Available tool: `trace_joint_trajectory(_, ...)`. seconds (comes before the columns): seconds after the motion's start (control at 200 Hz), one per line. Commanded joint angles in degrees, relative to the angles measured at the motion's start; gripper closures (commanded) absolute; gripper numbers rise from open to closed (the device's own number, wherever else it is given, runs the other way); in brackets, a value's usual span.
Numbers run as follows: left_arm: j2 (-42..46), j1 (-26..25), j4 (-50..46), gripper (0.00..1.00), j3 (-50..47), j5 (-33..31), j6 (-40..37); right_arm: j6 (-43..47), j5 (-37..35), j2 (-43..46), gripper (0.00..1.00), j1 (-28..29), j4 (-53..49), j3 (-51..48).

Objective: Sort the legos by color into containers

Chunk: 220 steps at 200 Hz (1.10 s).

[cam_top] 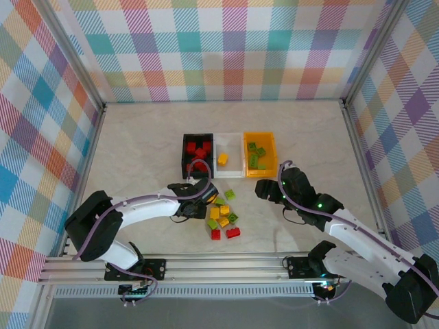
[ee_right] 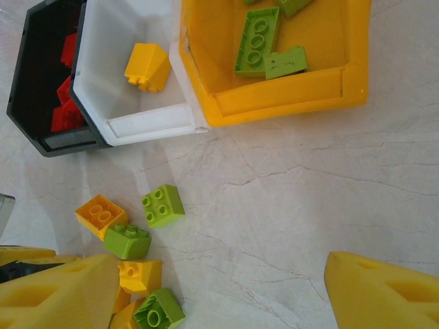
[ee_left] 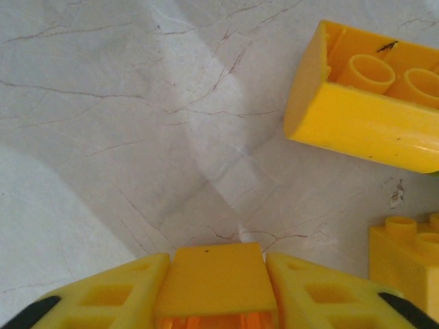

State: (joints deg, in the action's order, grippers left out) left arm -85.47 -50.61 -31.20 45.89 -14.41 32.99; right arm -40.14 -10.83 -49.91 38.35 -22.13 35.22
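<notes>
Left wrist: my left gripper (ee_left: 216, 264) was closed on a yellow brick (ee_left: 217, 284), one finger pressed against each side, low over the table (ee_left: 103, 103). An upturned brick (ee_left: 363, 110), also yellow, lay ahead on the right. Top view: that gripper sat at the left edge of the loose pile (cam_top: 223, 219), just in front of the black bin (cam_top: 184, 156). Right wrist: my right gripper (ee_right: 223, 274) was spread wide with nothing in it, over the table right of the pile. Bins stood in a row, touching. The black one held red bricks (ee_right: 65, 103), the white bin (ee_right: 110, 41) a lone yellow piece (ee_right: 147, 66), and the orange bin (ee_right: 288, 103) green bricks (ee_right: 257, 38).
</notes>
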Motion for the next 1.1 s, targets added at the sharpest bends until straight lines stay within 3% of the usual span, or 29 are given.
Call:
trace_joint_trajectory(0.0, 3.60, -0.64, -1.89, 0.68, 1.34, 0.60, 0.47, -1.11, -1.12, 1.20, 0.21, 0.41, -0.33, -0.76)
trace_joint_trajectory(0.23, 2.50, 0.50, -3.99, 0.72, 14.94, -1.05, -1.60, -2.05, -1.12, 1.17, 0.21, 0.36, 0.51, -2.17)
trace_joint_trajectory(0.495, -14.64, 5.69, -3.87, 0.70, 36.03, -3.19, -5.90, -1.94, -1.46, 0.87, 0.21, 0.40, -0.12, -2.95)
trace_joint_trajectory(0.75, -28.64, 8.58, -4.37, 0.68, 49.70, -3.36, -5.70, -1.79, -0.27, 1.06, 0.21, 0.40, 0.08, -3.90)
trace_joint_trajectory(0.89, -32.24, 9.16, -5.56, 0.58, 54.89, -2.23, -4.88, -1.19, 0.10, 1.30, 0.20, 0.41, -0.54, -4.02)
trace_joint_trajectory(1.095, -31.52, 9.11, -7.40, 0.30, 56.42, -0.11, -4.18, -1.26, 0.33, 2.73, 0.20, 0.36, -1.19, -4.21)
